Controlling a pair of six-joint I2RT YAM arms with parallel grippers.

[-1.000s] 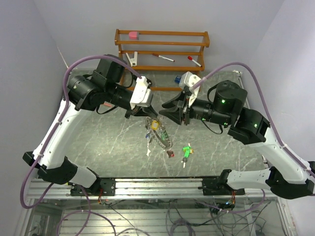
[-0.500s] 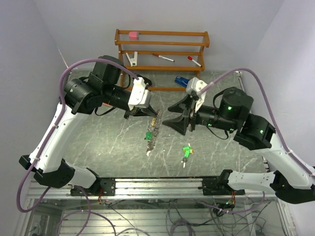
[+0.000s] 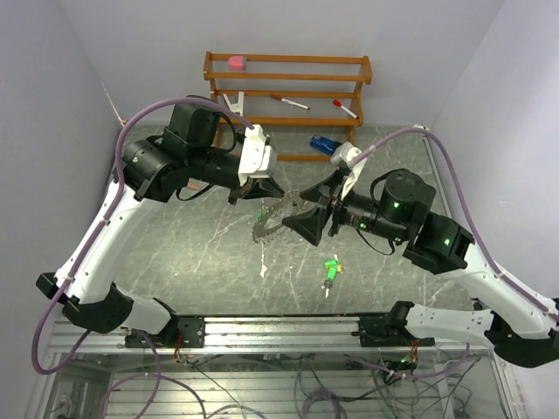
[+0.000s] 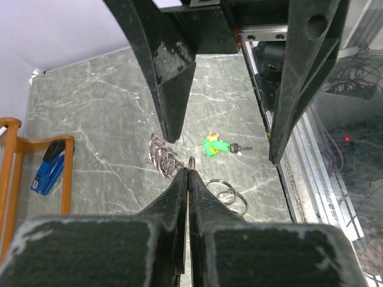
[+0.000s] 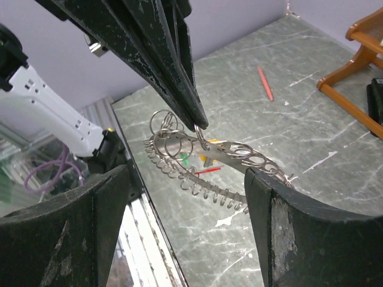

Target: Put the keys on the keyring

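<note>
Left gripper [image 4: 188, 174] is pinched tight on the keyring [image 3: 278, 218], its fingertips closed over one of the small loops at the ring's upper edge, so the ring hangs tilted in the air above the table [image 3: 192, 253], between the two arms. Right gripper [image 3: 311, 223] stands with its jaws spread wide and nothing in them; in its wrist view the ring's coil and loops lie across the gap between its fingers, and whether one finger brushes the far end I cannot tell. A green key [image 3: 330, 269] lies loose on the table toward the near edge, well apart from the ring. My reading: the ring is being presented by the left arm while the right arm is open around it, so the step in hand is handing the ring over. That calls for the right gripper to close on the ring while the left holds steady, then the left to open.
</note>
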